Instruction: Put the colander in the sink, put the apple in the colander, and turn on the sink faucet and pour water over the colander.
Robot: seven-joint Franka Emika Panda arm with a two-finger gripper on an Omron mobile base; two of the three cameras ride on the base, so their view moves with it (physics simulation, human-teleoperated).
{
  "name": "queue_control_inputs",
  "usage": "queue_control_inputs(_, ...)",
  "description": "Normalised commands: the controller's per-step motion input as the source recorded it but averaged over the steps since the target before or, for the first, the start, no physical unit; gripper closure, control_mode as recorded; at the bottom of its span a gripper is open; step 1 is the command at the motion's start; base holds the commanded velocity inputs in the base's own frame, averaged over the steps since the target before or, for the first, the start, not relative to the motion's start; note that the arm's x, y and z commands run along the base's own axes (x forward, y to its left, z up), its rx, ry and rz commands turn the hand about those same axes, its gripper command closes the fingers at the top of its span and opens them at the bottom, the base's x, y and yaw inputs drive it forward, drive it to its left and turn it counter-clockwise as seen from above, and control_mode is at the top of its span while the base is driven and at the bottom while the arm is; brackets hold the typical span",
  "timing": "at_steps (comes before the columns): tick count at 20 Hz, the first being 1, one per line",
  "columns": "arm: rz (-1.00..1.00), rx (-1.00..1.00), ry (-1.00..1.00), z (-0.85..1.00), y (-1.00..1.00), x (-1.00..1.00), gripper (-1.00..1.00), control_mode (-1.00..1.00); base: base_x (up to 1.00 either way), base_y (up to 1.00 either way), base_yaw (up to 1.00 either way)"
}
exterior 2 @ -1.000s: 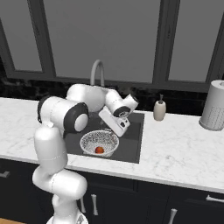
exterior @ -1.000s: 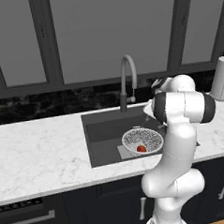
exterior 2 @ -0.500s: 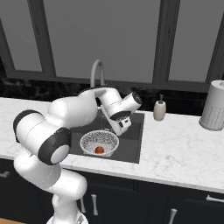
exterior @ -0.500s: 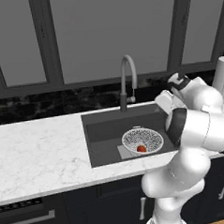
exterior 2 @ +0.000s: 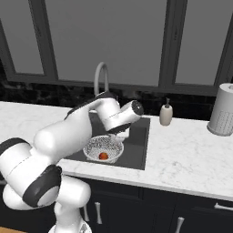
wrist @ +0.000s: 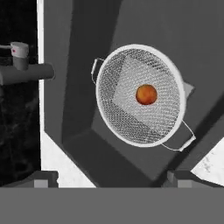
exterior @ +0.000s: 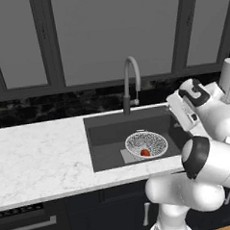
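The colander (exterior: pixel 146 144) sits in the sink (exterior: pixel 108 132), right of the middle, with the red apple (exterior: pixel 145 152) inside it. In the hand view I look down on the colander (wrist: pixel 140 96) and the apple (wrist: pixel 146 94) at its centre. My gripper (wrist: pixel 111 180) is open with nothing between its fingers, and hangs above the sink's right part, over the colander (exterior 2: pixel 103 148) and clear of it. The sink faucet (exterior: pixel 131 82) stands behind the basin, its spout arching over the sink. No water falls from the spout.
A beige soap bottle (exterior 2: pixel 166 114) stands on the marble counter (exterior 2: pixel 182 154) right of the sink. A grey paper towel roll (exterior 2: pixel 222 109) is at the far right. Dark windows and a black backsplash run behind the counter.
My arm has folded: the elbow swung down and toward the base while the hand stayed over the sink's right side. Colander and apple have not moved.
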Motion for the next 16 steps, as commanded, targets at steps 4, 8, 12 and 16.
queue_control_inputs(4,-0.17,0.1,0.49,0.18,-0.05,0.16,-1.0,-1.0,0.0,0.0,0.0)
queue_control_inputs(8,-0.31,0.45,-0.02,0.11,-0.27,0.0,-1.0,-1.0,0.0,0.0,0.0)
queue_control_inputs(12,-0.47,0.43,-0.16,0.01,-0.03,0.0,-1.0,-1.0,0.0,0.0,0.0)
queue_control_inputs(16,-0.44,0.5,-0.19,0.0,0.0,0.02,-1.0,-1.0,0.0,0.0,0.0)
